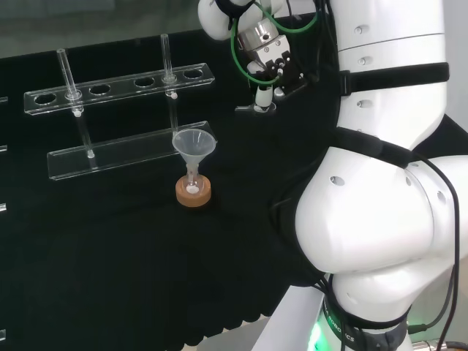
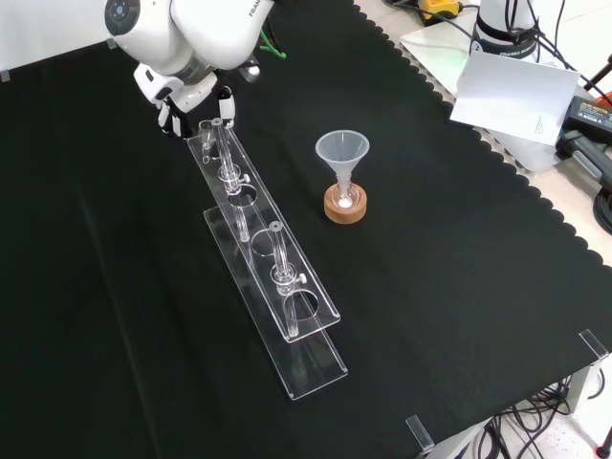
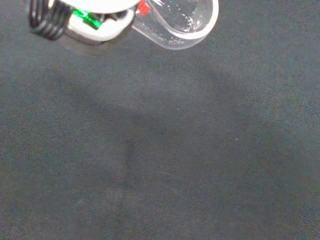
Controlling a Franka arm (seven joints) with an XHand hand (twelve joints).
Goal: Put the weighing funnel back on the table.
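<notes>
Jutting out beside the hand (image 3: 97, 25) in the wrist view, the weighing funnel (image 3: 186, 30) reads as a clear rounded scoop with a few specks clinging inside. It is tucked against the hand's white part and looks to be up off the black cloth (image 3: 160, 150), a soft shadow lying below it. Hand is closed on the piece; the exact contact is hidden at the wrist view's edge. Head view: hand hangs fingers-down over the cloth, just right of the right end of a clear rack (image 1: 121, 84). Front view: hand sits at upper left, at the rack's far end, close to it. Rack has two tiers and a row of round holes, with two clear tubes (image 1: 167, 55) standing upright in it, one near each end. Near the rack's long side, apart from it, the funnel (image 2: 342, 153) stands mouth up, stem in a small flask (image 2: 344, 194) on a cork ring (image 2: 345, 208), well apart from the hand. White arm links (image 1: 387, 183) take up the head view's right side.
</notes>
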